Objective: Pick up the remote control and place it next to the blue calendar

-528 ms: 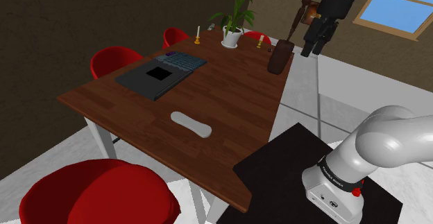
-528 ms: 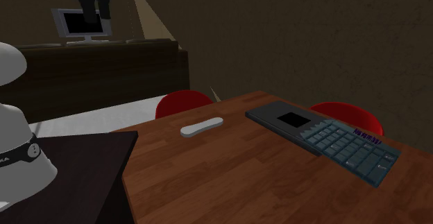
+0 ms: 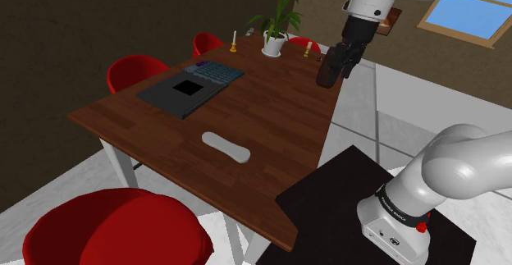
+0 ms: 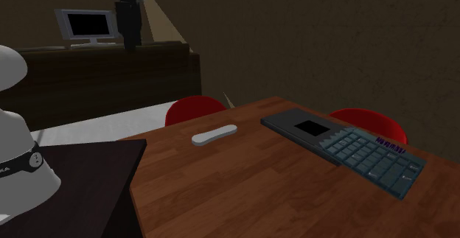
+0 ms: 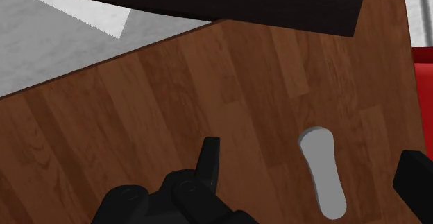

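Two fingers [image 5: 208, 161] wide apart, empty, well above the grey remote control [image 5: 323, 170]

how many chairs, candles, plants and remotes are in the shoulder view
chairs: 4, all red
candles: 2
plant: 1
remote: 1
total: 8

The window [image 3: 480, 9] is glowing bright blue; the second exterior view is looking dim, the bench [image 5: 139, 118] lying evenly lit.
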Available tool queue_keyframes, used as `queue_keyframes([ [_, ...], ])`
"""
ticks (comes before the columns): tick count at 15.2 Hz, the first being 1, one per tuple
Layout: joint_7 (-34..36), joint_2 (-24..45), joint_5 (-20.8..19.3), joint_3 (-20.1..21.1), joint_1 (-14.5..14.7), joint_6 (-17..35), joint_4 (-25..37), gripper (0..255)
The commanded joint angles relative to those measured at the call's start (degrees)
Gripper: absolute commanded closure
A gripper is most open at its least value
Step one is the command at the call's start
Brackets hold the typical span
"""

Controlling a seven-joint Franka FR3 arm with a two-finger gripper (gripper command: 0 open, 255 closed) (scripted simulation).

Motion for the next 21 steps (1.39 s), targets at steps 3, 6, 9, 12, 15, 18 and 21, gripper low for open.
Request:
queue_keyframes([
  [3,0.10,5.15,0.66,2.30,1.19,8.03,-2.12,0],
  [6,0.28,10.06,0.84,3.99,1.97,14.05,-2.79,0],
  [9,0.62,15.55,0.66,5.69,2.59,19.90,-2.72,0],
  [12,1.24,21.52,-0.03,7.35,3.08,25.47,-1.94,0],
  [15,2.23,27.86,-1.39,8.87,3.50,30.64,-0.44,0],
  [18,3.69,34.48,-3.55,10.15,3.92,35.30,1.74,0],
  [21,5.61,41.27,-6.52,10.99,4.57,39.31,4.60,0],
])
